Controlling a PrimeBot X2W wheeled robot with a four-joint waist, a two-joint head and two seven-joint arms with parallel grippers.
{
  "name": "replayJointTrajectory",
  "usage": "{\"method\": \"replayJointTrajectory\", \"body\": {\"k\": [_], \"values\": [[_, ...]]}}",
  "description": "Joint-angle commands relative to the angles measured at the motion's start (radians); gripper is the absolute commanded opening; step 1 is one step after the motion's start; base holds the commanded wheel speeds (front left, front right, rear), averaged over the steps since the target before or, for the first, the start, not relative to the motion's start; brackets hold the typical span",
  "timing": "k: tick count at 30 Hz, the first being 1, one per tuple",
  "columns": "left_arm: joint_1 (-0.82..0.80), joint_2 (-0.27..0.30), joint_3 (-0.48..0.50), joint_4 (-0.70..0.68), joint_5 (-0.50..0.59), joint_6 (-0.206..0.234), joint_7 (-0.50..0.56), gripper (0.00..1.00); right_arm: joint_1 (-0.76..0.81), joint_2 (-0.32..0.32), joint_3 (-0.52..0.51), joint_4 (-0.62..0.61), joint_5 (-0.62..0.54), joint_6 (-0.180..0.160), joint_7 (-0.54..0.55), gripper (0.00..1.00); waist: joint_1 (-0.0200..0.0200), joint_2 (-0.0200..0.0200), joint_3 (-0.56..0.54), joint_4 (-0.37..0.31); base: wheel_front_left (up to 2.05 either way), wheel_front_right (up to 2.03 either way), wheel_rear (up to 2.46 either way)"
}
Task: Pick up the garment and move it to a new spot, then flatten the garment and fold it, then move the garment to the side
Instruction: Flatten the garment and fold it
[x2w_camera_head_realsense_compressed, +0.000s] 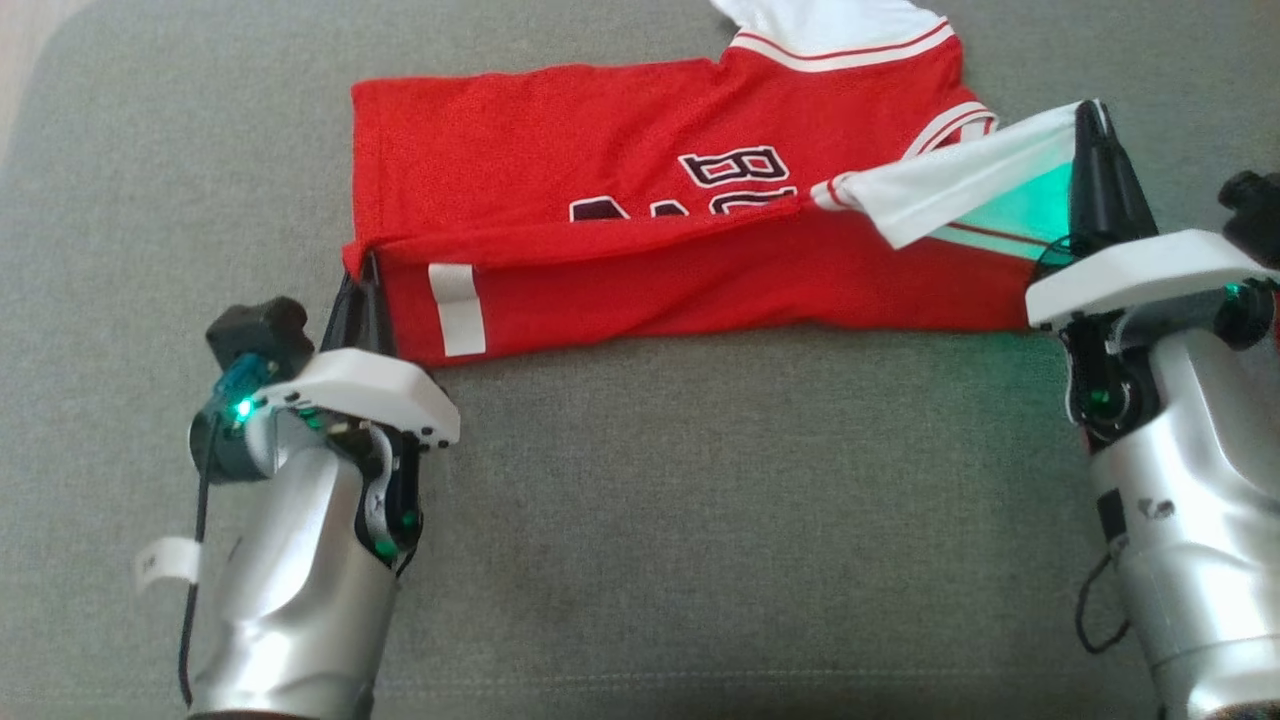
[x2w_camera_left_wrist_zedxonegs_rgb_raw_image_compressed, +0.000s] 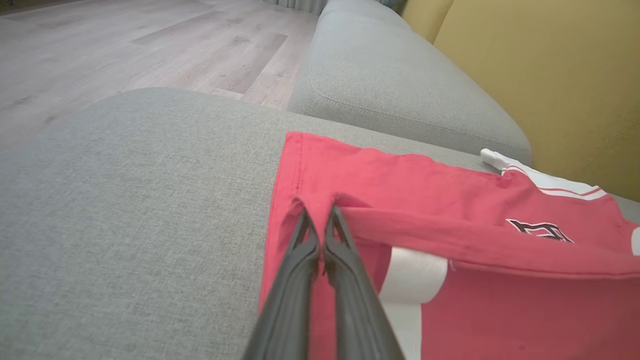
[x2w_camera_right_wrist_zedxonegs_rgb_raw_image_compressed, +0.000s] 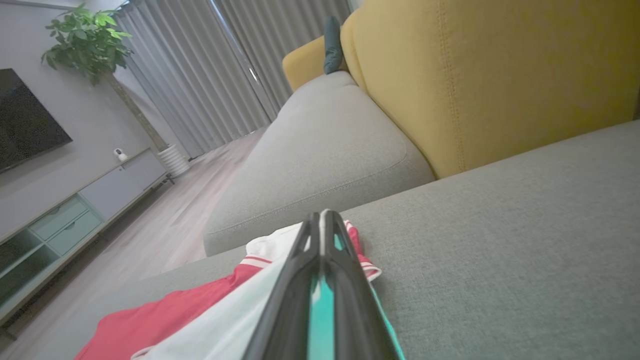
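Now, nearest the robot, the left gripper is pinched tight on the near hem corner of the red garment. Off to the other side, the right gripper is clamped on its white sleeve. Between them the near edge is held raised over the grey cushion, while the far half lies flat with the lettering up.

The left wrist view shows only a small pucker of cloth between the fingertips, so a brisk pull could slip it free and drop that corner. The right grip is on the sleeve rather than the body, which will likely stretch the sleeve and skew the fold line, and the unsupported middle may sag into a crease. Farther off, the other sleeve lies near the yellow backrest, so overshooting could bunch it there.
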Motion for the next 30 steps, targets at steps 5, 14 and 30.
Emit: {"method": "replayJointTrajectory", "body": {"k": [5,14,30], "values": [[-0.059,0.019,0.02,-0.019,-0.008,-0.006,-0.006,0.46,-0.072,0.043,0.007,0.08,0.003,0.007,-0.05,1.0,-0.0001,0.0,0.018,0.006,0.0,0.0,0.0],[0.066,0.019,0.03,-0.085,-0.043,0.023,-0.006,1.0,-0.014,0.042,0.005,0.173,-0.054,0.007,-0.106,1.0,-0.0001,0.0,-0.01,0.008,0.0,0.0,0.0],[0.194,0.019,-0.052,-0.089,-0.051,0.024,-0.006,1.0,0.106,0.069,-0.021,0.311,-0.099,0.007,-0.108,1.0,-0.0001,0.0,-0.054,0.008,0.0,0.0,0.0]]}}
